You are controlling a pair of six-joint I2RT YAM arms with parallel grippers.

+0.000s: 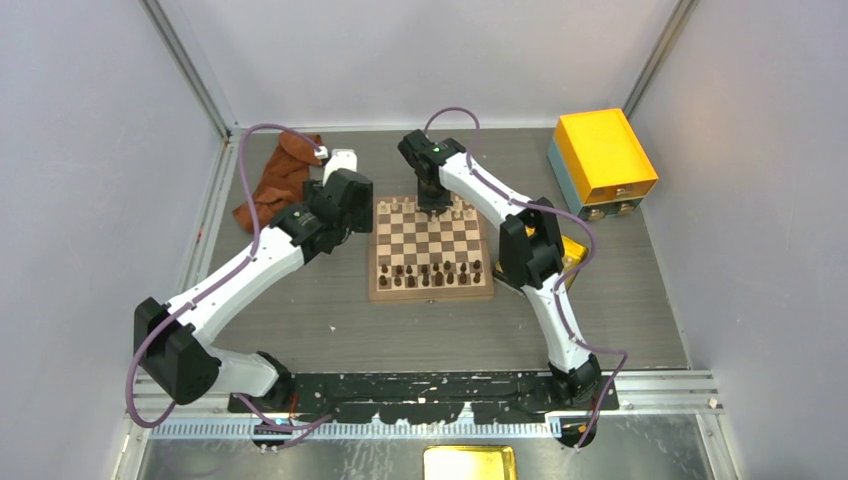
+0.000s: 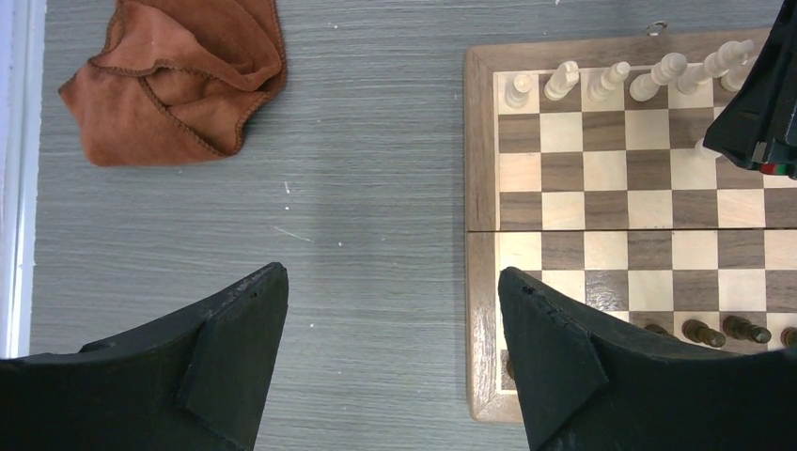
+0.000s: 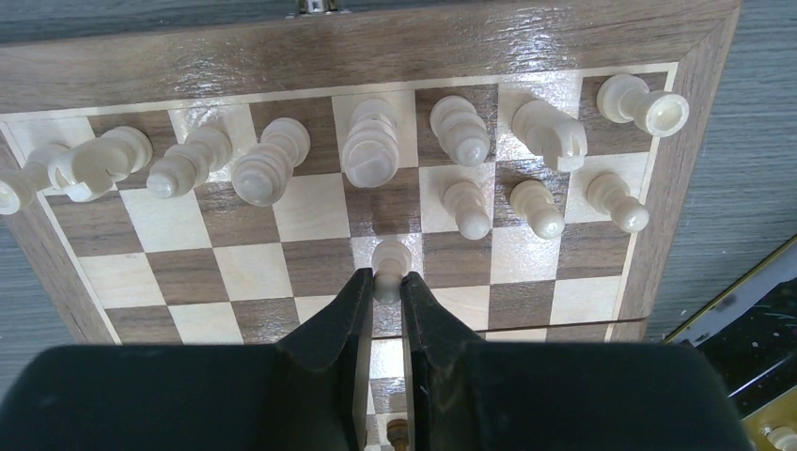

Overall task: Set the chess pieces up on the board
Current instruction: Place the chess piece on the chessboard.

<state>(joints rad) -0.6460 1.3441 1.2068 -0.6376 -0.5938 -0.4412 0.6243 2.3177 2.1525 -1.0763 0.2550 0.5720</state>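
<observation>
The board (image 1: pixel 430 294) lies in the middle of the table. Cream chess pieces (image 3: pixel 369 155) fill its far row, and three cream pawns (image 3: pixel 536 209) stand in the row in front, toward the right. My right gripper (image 3: pixel 383 282) is shut on one more cream pawn (image 3: pixel 391 258), held over a square in the middle of the row just in front of the pawn row. My left gripper (image 2: pixel 393 282) hangs open and empty over bare table just left of the board's rim (image 2: pixel 479 188).
Dark chessmen (image 1: pixel 435 273) stand on the two near rows. A brown cloth (image 1: pixel 280 178) lies crumpled at the back left. An orange-yellow box (image 1: pixel 603 155) sits at the back right, and a yellow tray (image 1: pixel 572 255) is partly hidden under the right arm.
</observation>
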